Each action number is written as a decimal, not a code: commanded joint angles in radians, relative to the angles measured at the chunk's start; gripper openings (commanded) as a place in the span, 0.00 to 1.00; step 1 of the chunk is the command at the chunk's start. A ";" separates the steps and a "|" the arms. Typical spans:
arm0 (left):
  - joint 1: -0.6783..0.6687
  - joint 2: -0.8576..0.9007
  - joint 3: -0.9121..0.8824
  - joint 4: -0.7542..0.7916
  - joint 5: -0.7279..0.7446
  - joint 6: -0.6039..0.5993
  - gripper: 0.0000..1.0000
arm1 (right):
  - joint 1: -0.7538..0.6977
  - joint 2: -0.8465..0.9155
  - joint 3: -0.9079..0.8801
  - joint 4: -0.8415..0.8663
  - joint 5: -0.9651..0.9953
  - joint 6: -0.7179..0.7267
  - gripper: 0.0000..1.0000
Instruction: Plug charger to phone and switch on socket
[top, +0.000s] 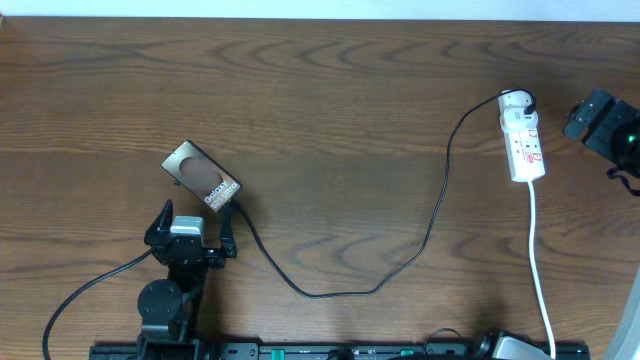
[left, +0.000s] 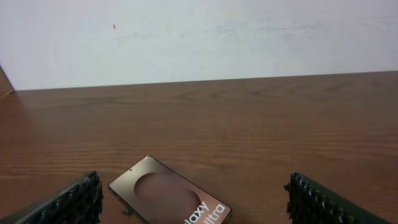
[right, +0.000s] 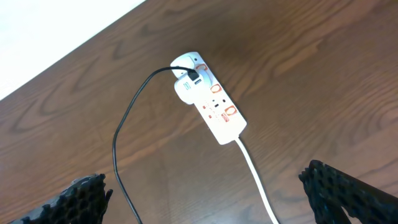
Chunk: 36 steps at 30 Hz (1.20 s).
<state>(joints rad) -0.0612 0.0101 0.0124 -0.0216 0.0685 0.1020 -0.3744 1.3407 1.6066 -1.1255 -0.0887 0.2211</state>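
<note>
Where left fingers (left: 73, 203) spread, phone (left: 168, 198) just ahead

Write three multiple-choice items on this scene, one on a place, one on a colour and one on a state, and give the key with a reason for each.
1. Where does the phone lie?
A. beside the socket
B. on the left part of the table, just ahead of the left gripper
C. at the middle of the far edge

2. What colour is the cord of the socket?
A. white
B. black
C. red

3. How does the left gripper stand?
A. shut on the phone
B. shut on nothing
C. open, holding nothing

Key:
1 B: the overhead view shows the phone at the left, with the left gripper just below it in the picture.
2 A: a white cord runs from the socket toward the near edge.
3 C: the left wrist view shows its fingers wide apart, with the phone lying on the table between and beyond them.
</note>
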 joint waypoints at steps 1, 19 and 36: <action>-0.004 -0.006 -0.008 -0.045 0.024 -0.002 0.91 | 0.008 -0.005 -0.002 0.002 0.008 0.011 0.99; -0.004 -0.006 -0.008 -0.045 0.024 -0.002 0.91 | 0.008 0.017 -0.018 0.006 0.003 0.011 0.99; -0.004 -0.006 -0.008 -0.045 0.024 -0.002 0.91 | 0.010 -0.308 -0.721 0.663 -0.158 0.024 0.99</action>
<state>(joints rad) -0.0612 0.0101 0.0147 -0.0227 0.0692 0.1017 -0.3737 1.1152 0.9874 -0.5102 -0.2279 0.2276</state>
